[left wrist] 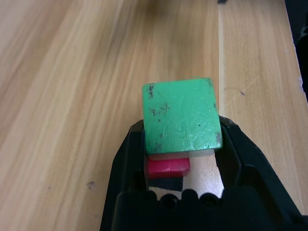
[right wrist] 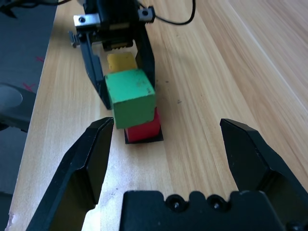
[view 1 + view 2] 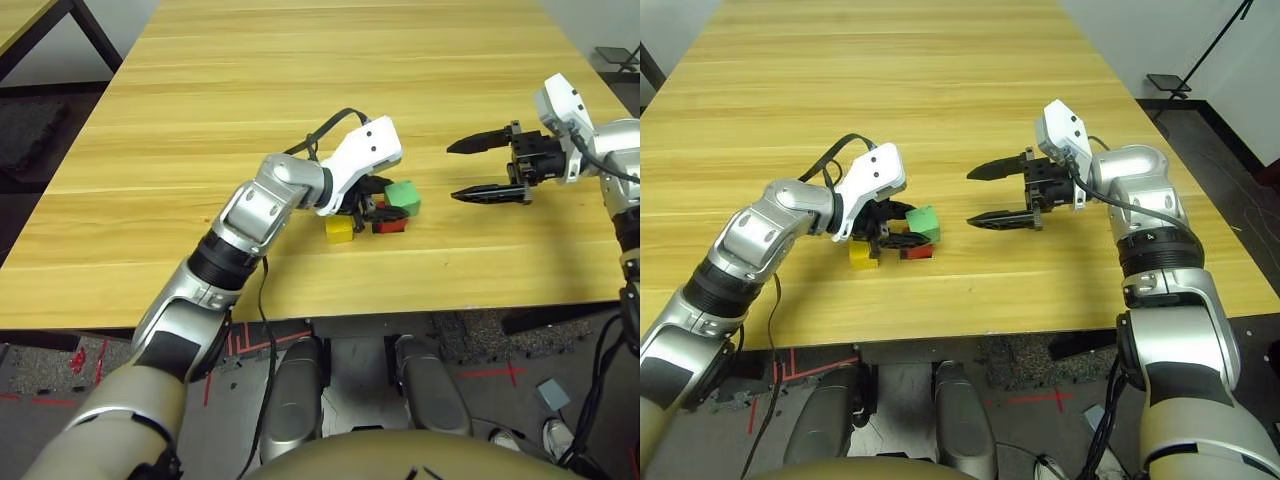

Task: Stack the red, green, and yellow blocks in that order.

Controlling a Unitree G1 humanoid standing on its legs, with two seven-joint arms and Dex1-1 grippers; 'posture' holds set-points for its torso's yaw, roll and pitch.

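Red block [image 2: 142, 130] down on the flat black square patch [image 2: 144, 138] near the front edge of the counter [image 3: 300, 80], serving as the base of the stack. Green block [image 2: 130, 97] placed on top of the red one, but sitting skewed, overhanging toward one side and looking slightly tilted rather than square. Left gripper [image 3: 377, 208] straddling the pair, its black fingers [image 1: 126, 163] on either side of the green block; seemingly closed on the green block, though contact on both sides hard to confirm. Yellow block [image 3: 339, 230] resting on the counter just beside the stack, on the robot's left of it, untouched. Right gripper [image 3: 488, 168] hovering well off to the right with its jaws spread wide, holding nothing, pointed toward the blocks.

By this reckoning, roughly the midpoint: first layer settled, second layer on but not yet released and probably wanting a squarer seat. Left to do: letting go of the green block without nudging it, then fetching the yellow block and setting it on top. Main risk judged to be the overhang tipping the green block once freed
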